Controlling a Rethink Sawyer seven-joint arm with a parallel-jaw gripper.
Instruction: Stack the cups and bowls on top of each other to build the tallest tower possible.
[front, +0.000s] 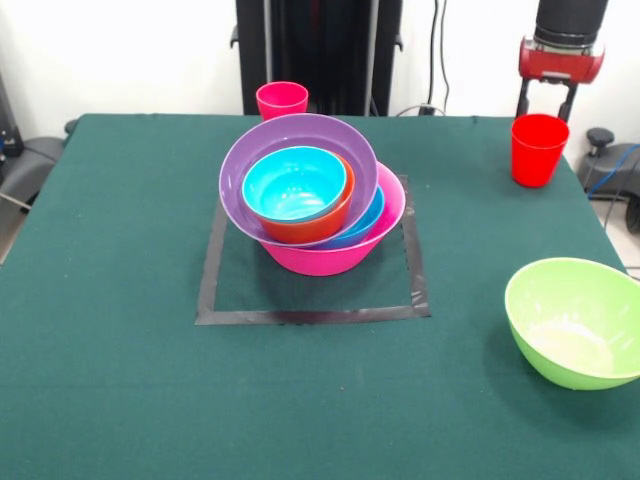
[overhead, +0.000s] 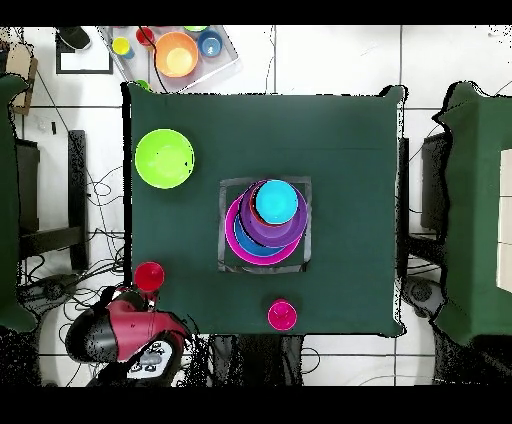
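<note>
Black two-finger pincer (front: 546, 101) hangs just above the red tapered plastic cup (front: 537, 149); it is open. Nested tower of glossy plastic bowls (front: 310, 195) sits well apart from the pincer. No readable writing.

Red collar, black cylinder, black tool (front: 545, 100)

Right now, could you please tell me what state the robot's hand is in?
Hand: above and behind the red cup, holding nothing that shows; it is open.
</note>
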